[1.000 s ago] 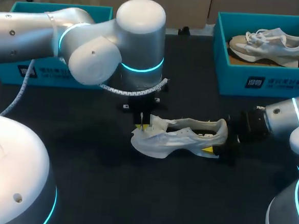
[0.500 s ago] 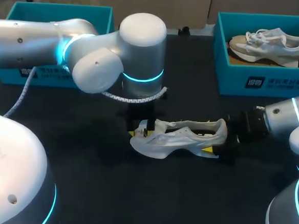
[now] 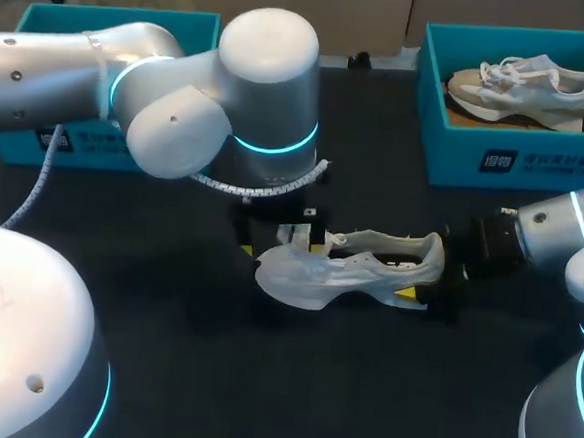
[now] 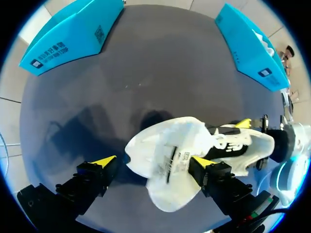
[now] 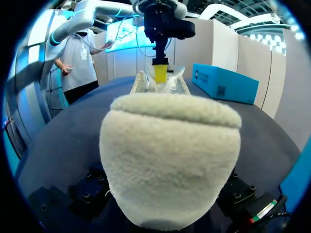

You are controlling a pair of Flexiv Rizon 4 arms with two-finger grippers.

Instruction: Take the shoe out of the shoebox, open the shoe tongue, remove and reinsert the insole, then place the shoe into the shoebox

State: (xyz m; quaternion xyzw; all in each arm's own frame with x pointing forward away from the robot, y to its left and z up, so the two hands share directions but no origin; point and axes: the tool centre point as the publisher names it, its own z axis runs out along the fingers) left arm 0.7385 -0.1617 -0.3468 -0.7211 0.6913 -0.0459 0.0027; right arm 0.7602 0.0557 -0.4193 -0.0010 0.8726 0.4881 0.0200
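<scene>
A white shoe (image 3: 354,266) lies on the black table, toe toward my left arm. Its heel (image 5: 170,160) sits between the fingers of my right gripper (image 3: 430,279), which is shut on it from two sides; one yellow tip (image 3: 407,292) shows by the sole. My left gripper (image 4: 152,161) hangs open over the front of the shoe, its yellow tips wide apart. The white tongue (image 4: 167,158) is raised between those fingers and not clamped. From the right wrist, a yellow fingertip (image 5: 160,73) of the left gripper shows beyond the shoe's opening.
A teal shoebox (image 3: 517,160) at the back right holds a second, grey-white shoe (image 3: 527,87). Another teal box (image 3: 37,141) stands at the back left, partly behind my left arm. Bare black table lies in front of the shoe.
My left gripper has gone from shut on the tongue to wide open, letting it go, and has shifted slightly over the toe. The right gripper and the shoe's heel have stayed put.
</scene>
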